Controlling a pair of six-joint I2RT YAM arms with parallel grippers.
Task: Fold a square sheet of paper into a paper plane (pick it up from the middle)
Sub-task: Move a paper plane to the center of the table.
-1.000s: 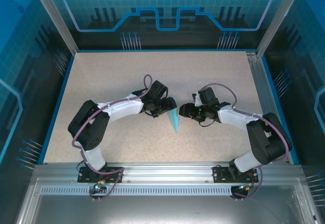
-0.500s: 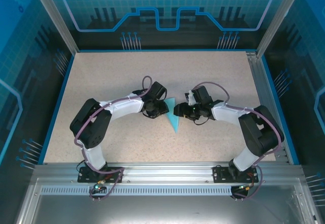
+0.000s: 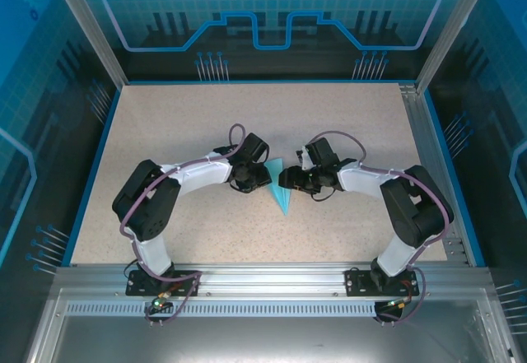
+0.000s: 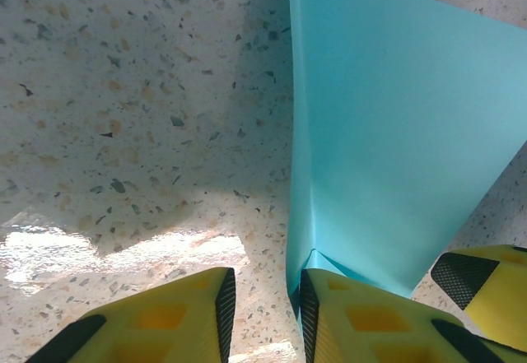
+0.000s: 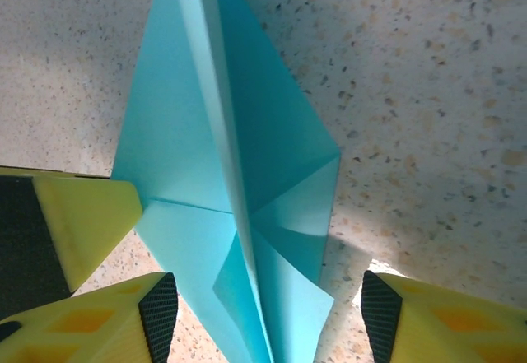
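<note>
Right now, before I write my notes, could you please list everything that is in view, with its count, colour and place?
paper plane: one, light turquoise, on the middle of the table between the two grippers, sharp point toward the near edge
table: one, speckled beige, under everything
metal rail: one, silver, along the table's near edge
back panel: one, blue with line patterns, behind the table
left arm: one, white and black, reaching inward from the near edge
right arm: one, white and black, reaching inward likewise
left gripper: one, yellow fingers, at the plane's left edge, jaws narrowly apart
right gripper: one, yellow fingers, jaws wide, plane between them
</note>
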